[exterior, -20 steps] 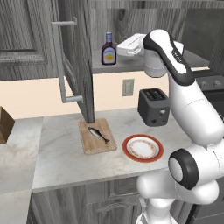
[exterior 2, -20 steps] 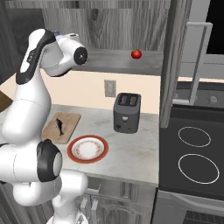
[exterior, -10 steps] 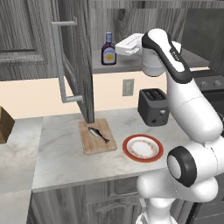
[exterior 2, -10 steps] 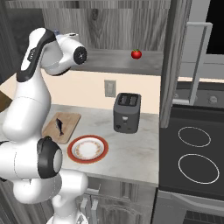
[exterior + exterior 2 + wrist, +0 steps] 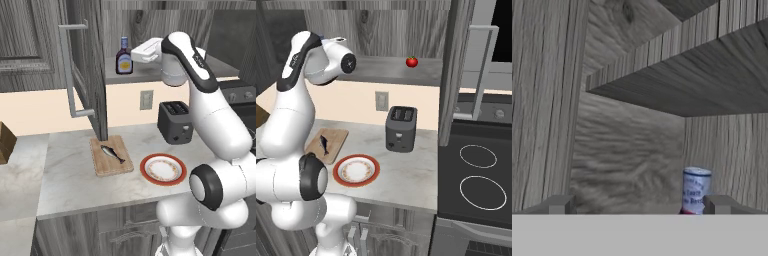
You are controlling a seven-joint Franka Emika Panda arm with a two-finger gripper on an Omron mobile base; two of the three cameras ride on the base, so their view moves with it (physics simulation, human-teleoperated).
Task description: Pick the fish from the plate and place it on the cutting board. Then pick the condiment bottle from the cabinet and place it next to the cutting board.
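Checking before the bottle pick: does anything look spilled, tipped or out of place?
Nothing stands out. The fish lies on the board, the plate is bare, the bottle stands upright on the cabinet shelf.

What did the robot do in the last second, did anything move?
Only a little. The claw, open and holding nothing, crept closer to the condiment bottle on the cabinet shelf; it has not taken hold of it. Everything else stayed put: the fish lies on the cutting board, the plate sits bare beside it, and the toaster and tomato have not moved.
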